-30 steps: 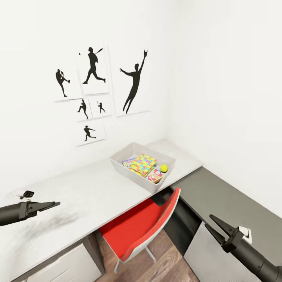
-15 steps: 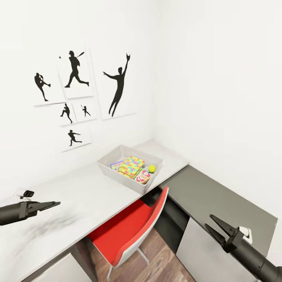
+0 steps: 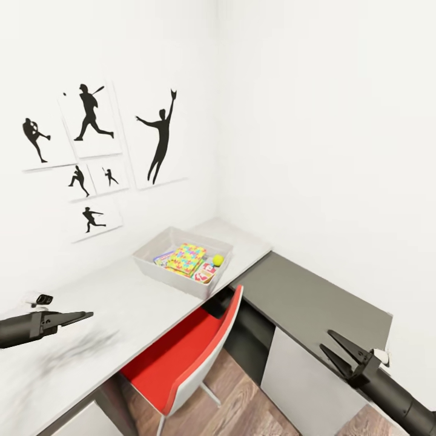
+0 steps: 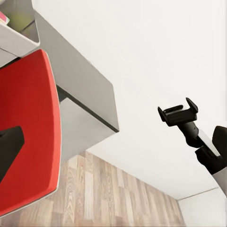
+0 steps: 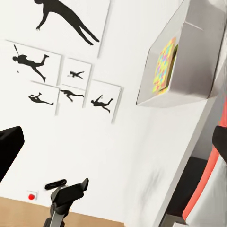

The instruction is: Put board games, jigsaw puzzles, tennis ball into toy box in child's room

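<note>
The light-grey toy box (image 3: 149,264) stands on the table (image 3: 115,303) near the room's corner. Inside it lie a multicolour jigsaw puzzle (image 3: 186,257), the tennis ball (image 3: 217,260), a red-and-white board game (image 3: 206,274) and another flat box (image 3: 162,257) partly under the puzzle. My left gripper (image 3: 77,315) hovers open and empty over the table's near end, far from the box. My right gripper (image 3: 338,353) is open and empty beside the lower dark-grey section (image 3: 309,300). The right wrist view shows the toy box (image 5: 189,71) and puzzle (image 5: 164,66). The bed is out of view.
A red chair (image 3: 181,357) is tucked under the table between my arms. Black silhouette pictures (image 3: 91,145) hang on the white wall. Wood-plank floor (image 3: 242,406) lies below the desk. A small black-and-white object (image 3: 40,299) sits by the left gripper.
The camera has swung to the right, so the toy box, pictures and chair sit further left in the view. Both grippers stay open and empty; the right one sits slightly lower.
</note>
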### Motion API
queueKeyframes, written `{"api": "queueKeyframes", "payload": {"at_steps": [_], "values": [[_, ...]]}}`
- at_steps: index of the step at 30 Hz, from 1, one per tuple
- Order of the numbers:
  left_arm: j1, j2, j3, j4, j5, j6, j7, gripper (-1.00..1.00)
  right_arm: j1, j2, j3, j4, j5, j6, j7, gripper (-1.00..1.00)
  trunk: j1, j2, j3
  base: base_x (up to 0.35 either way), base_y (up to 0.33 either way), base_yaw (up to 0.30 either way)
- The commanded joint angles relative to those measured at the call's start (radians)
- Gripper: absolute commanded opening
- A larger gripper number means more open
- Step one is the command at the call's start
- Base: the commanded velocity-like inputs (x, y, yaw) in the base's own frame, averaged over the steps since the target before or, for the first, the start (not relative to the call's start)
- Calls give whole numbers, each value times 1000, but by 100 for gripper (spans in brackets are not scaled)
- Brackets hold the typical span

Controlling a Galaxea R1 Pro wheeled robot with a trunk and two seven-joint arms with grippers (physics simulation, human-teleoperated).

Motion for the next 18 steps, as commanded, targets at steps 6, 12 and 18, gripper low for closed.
{"api": "queueKeyframes", "payload": {"at_steps": [6,12,18], "values": [[-1,0,0,0,0,11,-4,100,0,1,-26,1,-3,6,0,100,1,-2,5,-12,6,-219],[-1,0,-1,0,0,11,-4,100,1,1,-30,1,-3,7,1,100,1,-2,13,-1,1,-219],[-1,0,-2,0,0,11,-4,100,1,1,-32,1,-4,7,1,100,1,-2,20,0,0,-219]]}}
